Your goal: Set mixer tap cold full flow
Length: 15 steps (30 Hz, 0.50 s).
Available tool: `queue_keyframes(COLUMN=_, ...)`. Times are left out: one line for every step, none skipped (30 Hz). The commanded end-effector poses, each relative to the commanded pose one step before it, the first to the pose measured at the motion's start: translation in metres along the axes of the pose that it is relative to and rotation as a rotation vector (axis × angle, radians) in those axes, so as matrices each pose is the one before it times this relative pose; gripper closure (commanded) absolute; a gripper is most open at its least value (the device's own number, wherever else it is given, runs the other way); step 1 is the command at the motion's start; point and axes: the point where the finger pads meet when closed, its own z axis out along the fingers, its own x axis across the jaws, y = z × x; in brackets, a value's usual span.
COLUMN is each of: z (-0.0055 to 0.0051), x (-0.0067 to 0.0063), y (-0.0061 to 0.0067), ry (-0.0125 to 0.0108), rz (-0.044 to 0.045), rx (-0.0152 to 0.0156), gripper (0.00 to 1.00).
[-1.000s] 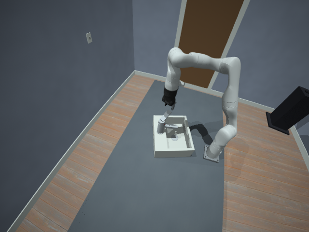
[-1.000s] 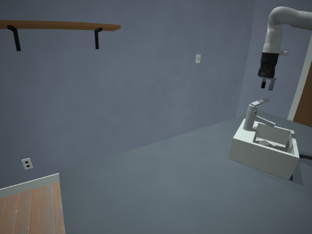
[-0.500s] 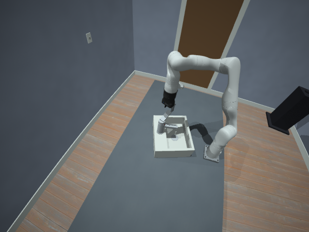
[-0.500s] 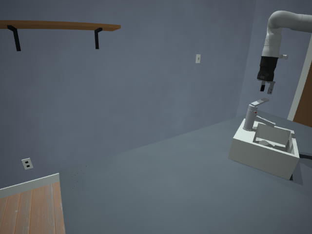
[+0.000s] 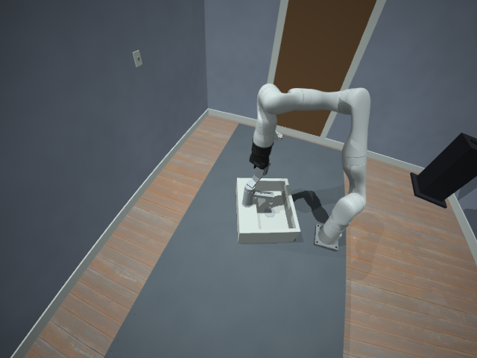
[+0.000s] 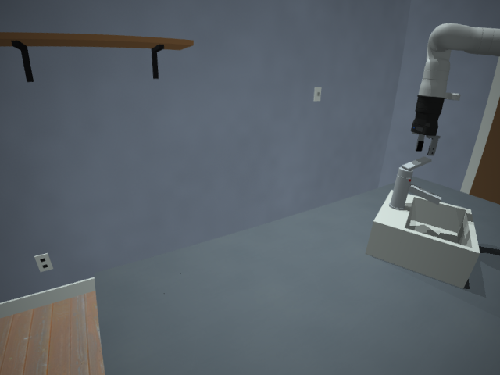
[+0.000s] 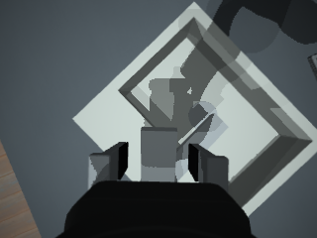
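Note:
A grey mixer tap (image 6: 399, 189) stands on the rim of a white sink (image 6: 426, 236). Its flat lever (image 6: 416, 163) is tilted up and points away from the left wall. A red dot (image 6: 409, 180) shows on the tap body; I see no blue dot. The spout (image 6: 426, 194) reaches over the basin. My gripper (image 6: 426, 147) is open and empty, pointing down, a short way above the lever's outer end. In the wrist view the lever (image 7: 158, 154) lies between and below the two fingers. In the top view the gripper (image 5: 261, 167) hangs right over the lever (image 5: 255, 180).
The sink (image 5: 266, 209) sits on a grey mat, with my arm's base (image 5: 327, 236) beside it. A black box (image 5: 446, 171) stands at the far right by the wall. A door (image 5: 320, 57) is behind the arm.

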Motion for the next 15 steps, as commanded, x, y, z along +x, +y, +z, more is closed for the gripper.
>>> queue_keyframes(z=0.00201, x=0.00034, y=-0.00053, ry=0.00077, rz=-0.00019, rx=0.00089, gripper=0.00)
queue_keyframes(z=0.00065, x=-0.00001, y=0.00000, ry=0.00000, rz=0.00000, rx=0.00000, gripper=0.00)
queue_keyframes(z=0.00058, x=-0.00001, y=0.00000, ry=0.00000, rz=0.00000, rx=0.00000, gripper=0.00)
queue_keyframes(z=0.00050, x=0.00000, y=0.00000, ry=0.00000, rz=0.00000, rx=0.00000, gripper=0.00)
queue_keyframes(z=0.00043, x=0.00000, y=0.00000, ry=0.00000, rz=0.00000, rx=0.00000, gripper=0.00)
queue_keyframes(z=0.00035, x=0.00000, y=0.00000, ry=0.00000, rz=0.00000, rx=0.00000, gripper=0.00)
queue_keyframes(z=0.00029, x=0.00000, y=0.00000, ry=0.00000, rz=0.00000, rx=0.00000, gripper=0.00)
queue_keyframes(z=0.00000, x=0.00000, y=0.00000, ry=0.00000, rz=0.00000, rx=0.00000, gripper=0.00)
queue_keyframes(z=0.00000, x=0.00000, y=0.00000, ry=0.00000, rz=0.00000, rx=0.00000, gripper=0.00)
queue_keyframes(z=0.00022, x=0.00000, y=0.00000, ry=0.00000, rz=0.00000, rx=0.00000, gripper=0.00)
queue_keyframes(z=0.00017, x=0.00000, y=0.00000, ry=0.00000, rz=0.00000, rx=0.00000, gripper=0.00)
queue_keyframes(z=0.00012, x=0.00000, y=0.00000, ry=0.00000, rz=0.00000, rx=0.00000, gripper=0.00)
queue_keyframes(z=0.00007, x=0.00000, y=0.00000, ry=0.00000, rz=0.00000, rx=0.00000, gripper=0.00)
queue_keyframes(z=0.00004, x=0.00000, y=0.00000, ry=0.00000, rz=0.00000, rx=0.00000, gripper=0.00)
queue_keyframes(z=0.00001, x=0.00000, y=0.00000, ry=0.00000, rz=0.00000, rx=0.00000, gripper=0.00)
